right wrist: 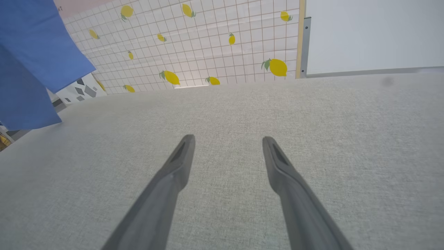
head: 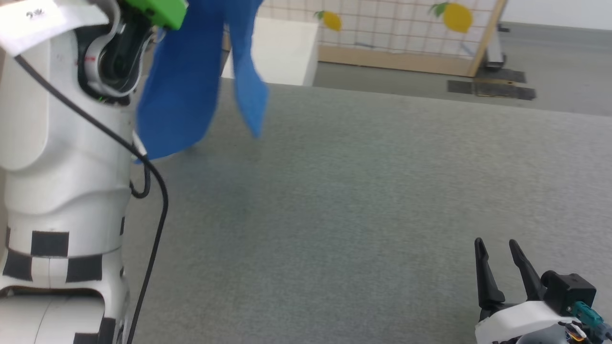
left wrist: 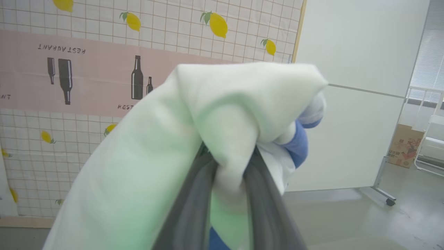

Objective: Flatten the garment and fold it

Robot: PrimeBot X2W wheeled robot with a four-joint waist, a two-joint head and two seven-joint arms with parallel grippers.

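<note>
- The garment, a soft, matte T-shirt, is hanging in the upper left of the head view as two limp blue flaps with rounded lower edges, dangling above the surface.
- In the left wrist view the garment is bunching into a puffy white fold in the middle of the frame, with a blue roll peeking out at its right.
- The left hand is clamping that white fold between its two dark, smooth fingers.
- The right hand is sitting at the lower right of the head view, its tapered black fingers standing apart and holding nothing.
- In the right wrist view the right hand is pointing over the surface, a grey cloth with a fine woven grain; the blue garment is filling the upper left corner.
- A grid-patterned curtain printed with yellow lemons is hanging behind the surface.
</note>
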